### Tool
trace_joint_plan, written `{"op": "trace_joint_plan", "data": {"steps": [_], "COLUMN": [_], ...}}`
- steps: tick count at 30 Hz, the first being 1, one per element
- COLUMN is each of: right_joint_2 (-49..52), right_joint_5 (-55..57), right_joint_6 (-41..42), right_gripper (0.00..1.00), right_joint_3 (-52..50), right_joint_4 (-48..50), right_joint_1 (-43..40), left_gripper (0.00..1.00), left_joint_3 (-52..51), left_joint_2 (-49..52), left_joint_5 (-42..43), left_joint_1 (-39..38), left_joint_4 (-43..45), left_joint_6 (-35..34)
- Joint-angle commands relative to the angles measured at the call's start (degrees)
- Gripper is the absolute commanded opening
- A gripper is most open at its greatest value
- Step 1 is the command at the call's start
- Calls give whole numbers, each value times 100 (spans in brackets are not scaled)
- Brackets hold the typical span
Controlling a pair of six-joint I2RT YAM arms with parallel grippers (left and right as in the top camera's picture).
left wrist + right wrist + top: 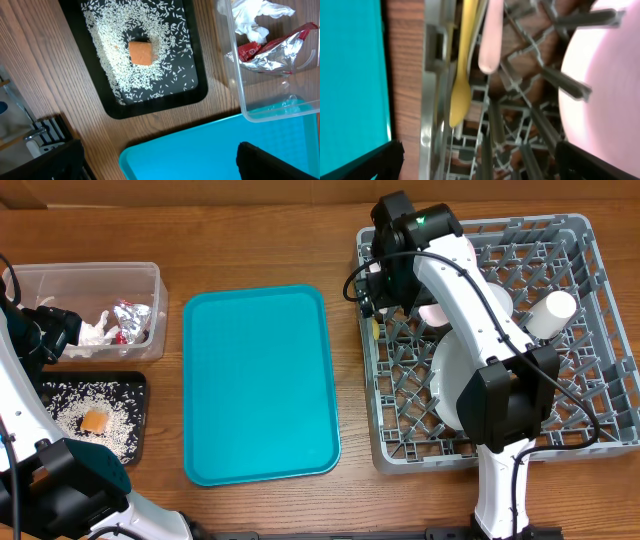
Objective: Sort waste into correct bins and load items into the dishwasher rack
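My right gripper (480, 167) hangs open over the left edge of the grey dishwasher rack (600, 240). Nothing sits between its fingers. Just ahead of it, a pale yellow piece of cutlery (460, 75) and a pinkish one (490, 40) stand in the rack's edge slot, beside the pink plate (605, 85). A white plate (455, 380) and a white cup (555, 310) also stand in the rack. My left gripper (165, 170) is open and empty above the black tray. The clear tub (240, 85) holds a white napkin (257, 17) and foil wrappers (275, 52). The black tray (197, 95) holds rice (120, 65) and an orange cube (141, 52).
The flat teal tray (260, 385) lies between the bins and the rack. The right arm (470, 310) stretches over the rack's middle and hides part of its load. Bare wood runs along the table's far side.
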Motion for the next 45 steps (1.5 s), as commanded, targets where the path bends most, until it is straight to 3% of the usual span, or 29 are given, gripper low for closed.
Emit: {"op": "trace_joint_plan", "data": {"steps": [1,8,13,18,24,30,36,45], "right_joint_2": [-175,-857,-1683,-2227,-2924,-3897,-4874,-5200], "right_joint_5": [83,332,1172,1432,1482,1989,1843,584], "right_joint_6": [372,1574,2334,2476,2570,3285,3379,3377], "right_gripper": [100,100,100,100,100,100,100,100], "right_joint_3": [426,957,955,949,146,-1364,-2555,-2881], "right_joint_4": [-151,-380,-684,-1182,-1180,-1176,-1137,-1161], "right_joint_1": [-2,-37,-48,-48,-48,-48,-48,-48], "left_gripper": [100,100,100,100,100,100,100,100], "left_joint_3": [-17,-20,-17,-20,-20,-17,-20,-20], "left_joint_2": [-44,-44,-44,-44,-44,-44,-44,-44], "left_joint_5": [-52,-52,-52,-52,-52,-52,-52,-52], "left_joint_1": [-50,-50,-50,-50,-50,-50,-50,-50], "left_joint_4": [4,7,4,4,4,4,4,4], "left_joint_6": [-79,-79,-81,-79,-81,-79,-79,-79]}}
